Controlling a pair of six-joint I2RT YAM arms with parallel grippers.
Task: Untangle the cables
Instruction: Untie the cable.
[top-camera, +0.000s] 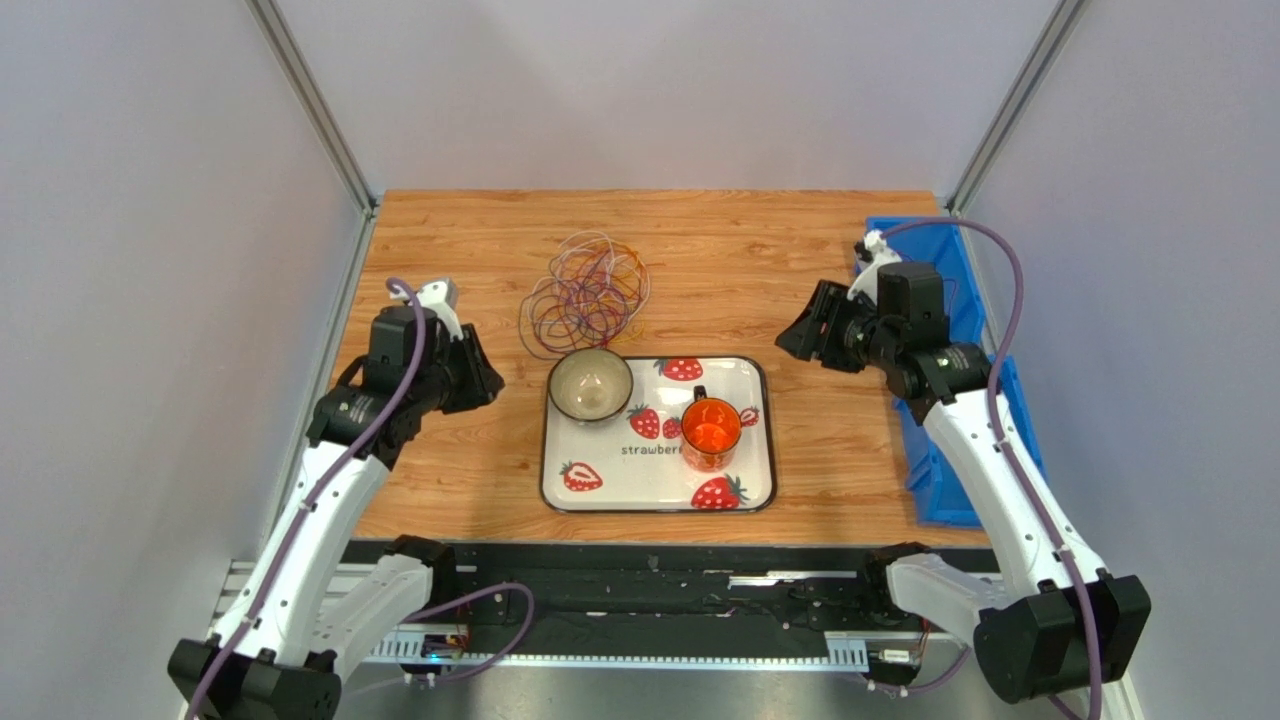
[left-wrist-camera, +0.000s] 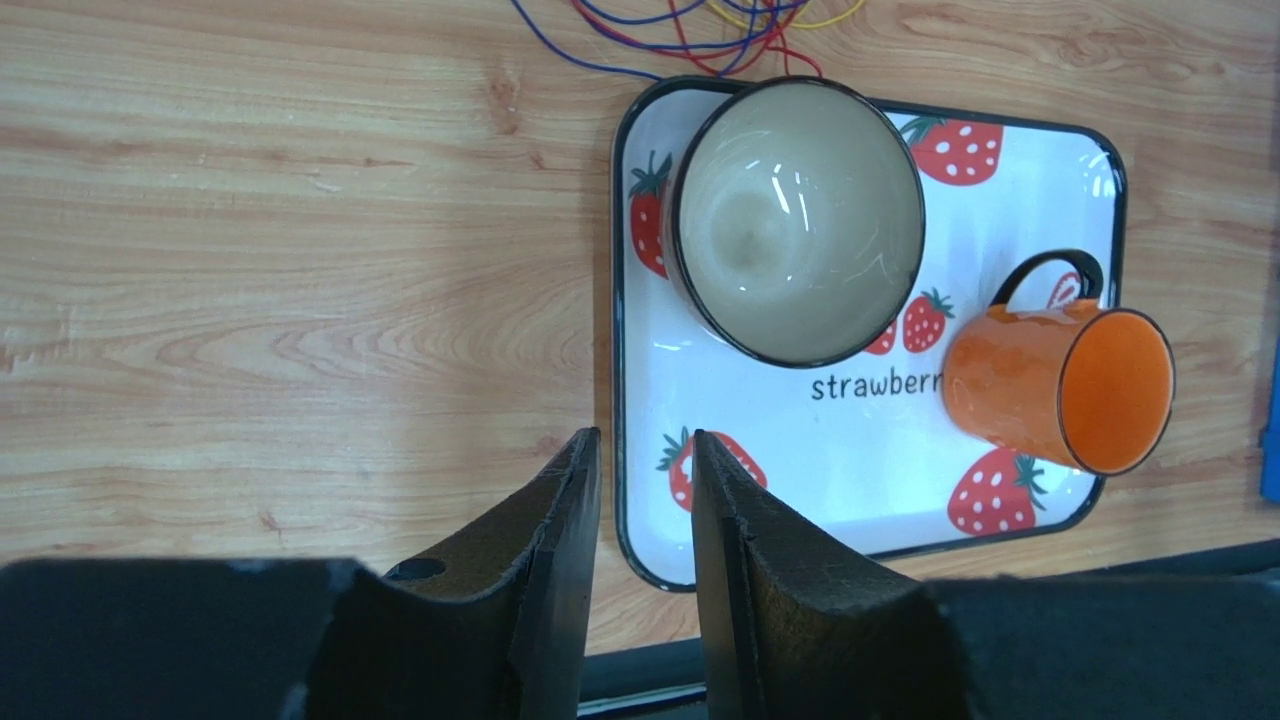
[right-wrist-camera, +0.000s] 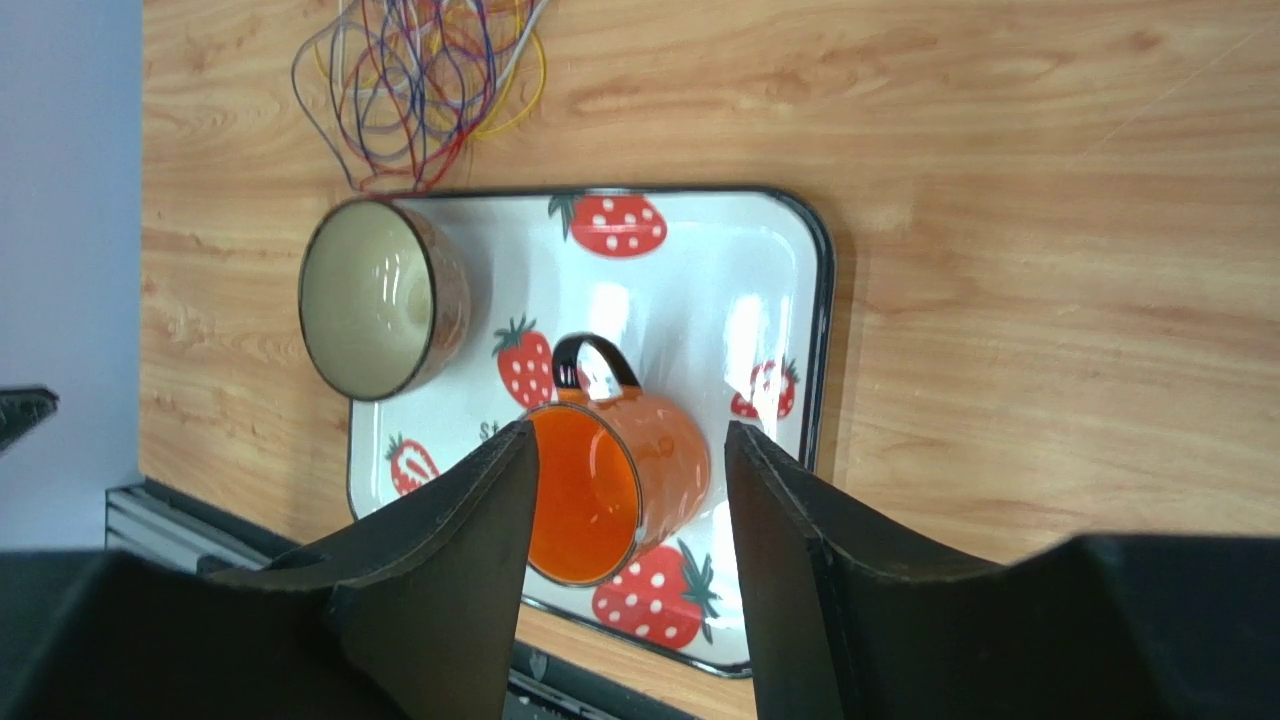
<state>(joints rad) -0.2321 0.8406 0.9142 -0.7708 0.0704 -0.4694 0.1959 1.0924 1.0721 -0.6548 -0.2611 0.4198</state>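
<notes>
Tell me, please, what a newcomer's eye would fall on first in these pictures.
The white tray printed with red strawberries sits mid-table toward the near edge, carrying a bright orange mug and a beige bowl. Just behind it, a tangle of purple, orange, yellow and red cables lies on the table.

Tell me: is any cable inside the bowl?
No, the bowl holds nothing; the cables lie on the table beyond the tray.

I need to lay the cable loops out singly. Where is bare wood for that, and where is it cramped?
Free: the wood between the cables and the blue bin, behind the tray; also the far left corner. Cramped: where the cables meet the bowl at the tray's far rim.
</notes>
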